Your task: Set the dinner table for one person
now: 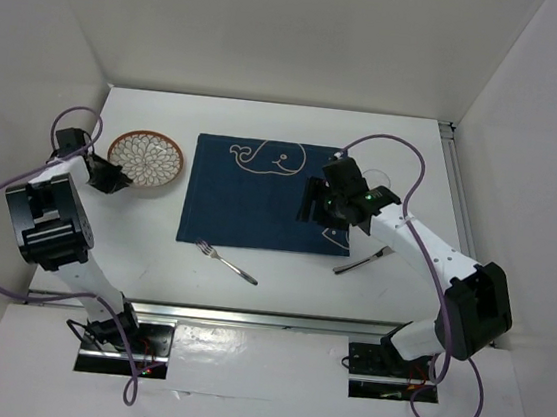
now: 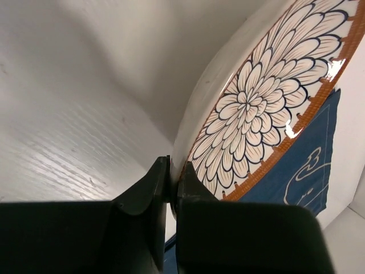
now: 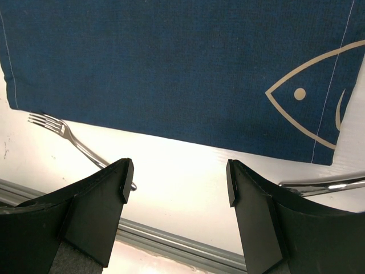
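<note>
White walls close round the dinner table [image 1: 153,250], a broad white top that bears everything in view. My left gripper [image 2: 173,184] is clamped tight on the rim of the flower-patterned plate [image 2: 268,97], which sits just left of the navy placemat [image 1: 259,201]. My right gripper [image 3: 177,181] hangs above the placemat's near right part, fingers spread wide with nothing between them. On the bare strip along the placemat's near edge lie a fork [image 1: 227,261] and, further right, a second silver utensil [image 1: 361,263] I cannot identify.
</note>
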You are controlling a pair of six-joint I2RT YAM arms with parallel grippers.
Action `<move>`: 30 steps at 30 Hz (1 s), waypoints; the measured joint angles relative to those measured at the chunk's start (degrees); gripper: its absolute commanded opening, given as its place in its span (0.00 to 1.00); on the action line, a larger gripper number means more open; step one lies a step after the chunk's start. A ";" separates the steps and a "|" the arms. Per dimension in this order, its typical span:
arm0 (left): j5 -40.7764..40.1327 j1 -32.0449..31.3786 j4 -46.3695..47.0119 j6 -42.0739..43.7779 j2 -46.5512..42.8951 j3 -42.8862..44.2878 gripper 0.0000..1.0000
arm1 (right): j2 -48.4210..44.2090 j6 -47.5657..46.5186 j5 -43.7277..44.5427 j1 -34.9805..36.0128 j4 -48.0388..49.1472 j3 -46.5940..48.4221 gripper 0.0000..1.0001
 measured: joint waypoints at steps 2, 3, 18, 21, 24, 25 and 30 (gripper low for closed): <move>-0.59 -0.94 -0.66 0.37 -0.09 0.50 0.00 | -0.04 0.00 0.04 0.00 -0.09 0.00 0.78; -0.55 -1.57 -1.14 0.61 -0.24 0.61 0.00 | -0.09 0.00 0.07 0.00 -0.11 0.00 0.78; -1.20 -25.55 -12.13 6.82 -15.43 8.74 0.00 | -6.21 0.11 4.26 -0.07 -3.50 0.00 0.78; 0.50 -33.73 -9.99 6.75 -14.34 9.09 0.00 | -8.94 0.17 4.85 -0.96 -4.55 -0.07 0.78; 3.65 -39.10 -9.20 6.67 -10.38 9.09 0.00 | -12.04 0.28 5.53 -2.73 -5.38 -0.33 0.78; 4.24 -40.39 -8.81 6.62 -8.50 9.09 0.00 | -12.96 0.28 5.66 -3.34 -5.77 -0.37 0.78; 4.96 -42.71 -7.13 5.62 -0.17 9.09 0.00 | -15.74 0.28 5.81 -5.42 -7.96 -0.50 0.78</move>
